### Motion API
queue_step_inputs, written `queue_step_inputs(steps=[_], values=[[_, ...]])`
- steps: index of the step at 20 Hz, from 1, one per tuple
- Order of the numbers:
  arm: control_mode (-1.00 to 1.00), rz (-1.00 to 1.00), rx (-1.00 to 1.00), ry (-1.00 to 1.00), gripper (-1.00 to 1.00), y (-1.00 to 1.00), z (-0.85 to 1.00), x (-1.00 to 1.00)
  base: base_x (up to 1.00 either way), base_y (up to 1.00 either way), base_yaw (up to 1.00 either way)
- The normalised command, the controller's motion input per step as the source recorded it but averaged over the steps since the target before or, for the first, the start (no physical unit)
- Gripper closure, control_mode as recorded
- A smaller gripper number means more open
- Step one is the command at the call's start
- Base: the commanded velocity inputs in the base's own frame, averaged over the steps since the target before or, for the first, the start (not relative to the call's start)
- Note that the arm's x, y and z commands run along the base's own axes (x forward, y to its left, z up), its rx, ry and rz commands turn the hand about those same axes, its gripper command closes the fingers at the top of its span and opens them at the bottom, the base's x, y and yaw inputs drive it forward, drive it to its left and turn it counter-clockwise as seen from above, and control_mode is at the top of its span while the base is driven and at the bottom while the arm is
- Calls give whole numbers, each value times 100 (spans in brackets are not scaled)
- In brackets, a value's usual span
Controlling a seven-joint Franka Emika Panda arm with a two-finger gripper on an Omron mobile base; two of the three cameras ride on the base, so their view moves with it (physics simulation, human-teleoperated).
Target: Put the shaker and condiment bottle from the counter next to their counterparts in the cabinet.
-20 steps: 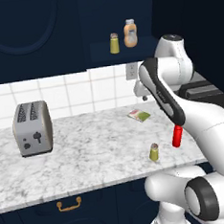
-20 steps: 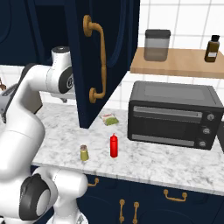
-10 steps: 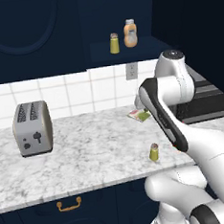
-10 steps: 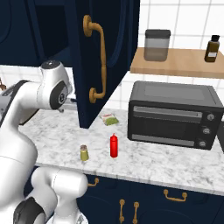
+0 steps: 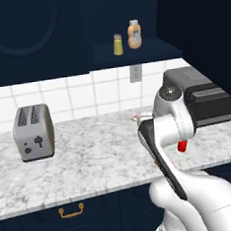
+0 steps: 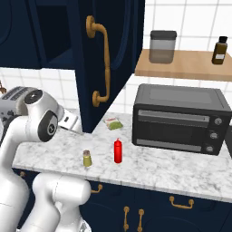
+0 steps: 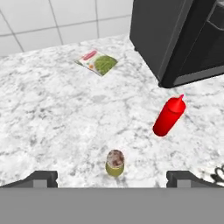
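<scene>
In the hand view the olive-yellow shaker (image 7: pixel 115 162) stands upright on the marble counter, just ahead of my gripper (image 7: pixel 112 178), which hangs above it, open and empty. The red condiment bottle (image 7: pixel 169 116) stands to its right, near the black toaster oven. Both also stand at the counter's front: the shaker (image 6: pixel 87 158) and the condiment bottle (image 6: pixel 118 151). The counterparts, a matching shaker (image 5: pixel 117 44) and an orange-tan bottle (image 5: pixel 134 34), stand on the shelf of the navy cabinet (image 5: pixel 132 52). My arm hides most of the red bottle (image 5: pixel 181 146) in the left base view.
A black toaster oven (image 6: pixel 179 118) sits right of the bottle. A green food packet (image 7: pixel 97 61) lies near the tiled wall. The open cabinet door (image 6: pixel 102 68) with its brass handle hangs over the counter beside my arm. A silver toaster (image 5: pixel 33 132) stands far left.
My arm has folded down and lowered over the counter's front. The shaker, the red bottle and the things in the cabinet have not moved.
</scene>
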Motion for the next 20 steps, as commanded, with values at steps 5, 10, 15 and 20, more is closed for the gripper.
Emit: queue_step_inputs(steps=[5,10,15,20], values=[[-100,-15,-9,-7,-100,43,-36,-2,0,0,0],[-100,-18,-4,-17,-100,29,-24,0,0,0,0],[-100,-21,-5,-22,-100,18,-47,-3,0,0,0],[-100,-7,-5,-20,-100,0,-78,-1,0,0,0]])
